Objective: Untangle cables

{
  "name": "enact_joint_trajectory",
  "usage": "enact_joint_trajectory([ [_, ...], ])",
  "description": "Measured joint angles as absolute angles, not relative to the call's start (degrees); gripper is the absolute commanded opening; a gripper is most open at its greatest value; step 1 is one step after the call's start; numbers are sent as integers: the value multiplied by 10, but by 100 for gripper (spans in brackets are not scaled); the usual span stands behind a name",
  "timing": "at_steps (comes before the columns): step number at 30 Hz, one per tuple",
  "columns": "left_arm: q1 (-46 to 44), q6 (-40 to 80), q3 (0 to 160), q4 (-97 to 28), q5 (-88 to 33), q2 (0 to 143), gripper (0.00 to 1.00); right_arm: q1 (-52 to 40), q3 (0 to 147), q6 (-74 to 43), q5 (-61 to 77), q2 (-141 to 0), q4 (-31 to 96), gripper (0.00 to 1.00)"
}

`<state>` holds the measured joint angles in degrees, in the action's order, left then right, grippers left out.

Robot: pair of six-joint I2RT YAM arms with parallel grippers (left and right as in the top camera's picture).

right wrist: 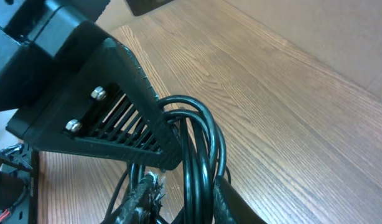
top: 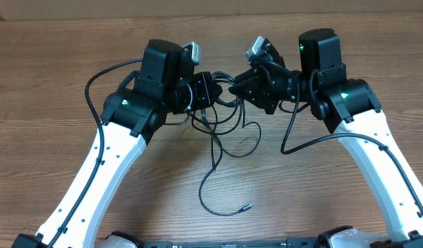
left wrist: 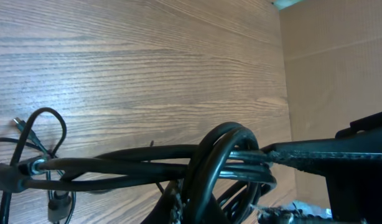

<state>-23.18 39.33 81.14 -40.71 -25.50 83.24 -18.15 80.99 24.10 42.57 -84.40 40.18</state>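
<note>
Early stage: the cables (top: 222, 131) are one knotted clump between the arms, loose tails trailing on the surface (top: 322, 193); left fingers (top: 210, 91) clamped shut on it, right fingers (top: 238, 86) narrow around it, grip unconfirmed, nothing separated yet.

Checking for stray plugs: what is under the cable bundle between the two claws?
Wooden table, with loose cable loops trailing from the bundle and one plug lying nearer the bases. The table right beneath the left claw and right claw is mostly bare.
</note>
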Motion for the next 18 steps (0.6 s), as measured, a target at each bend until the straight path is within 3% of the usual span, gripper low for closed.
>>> enact_joint_trajectory([
  [5,-232,402,811,-405,-268,832,4,-182,810,241,419,-844,407,24],
  [11,-232,404,811,-386,-288,832,4,-180,810,241,394,-844,421,4],
  [18,-232,404,811,-384,-291,832,4,-180,810,242,388,-844,422,4],
])
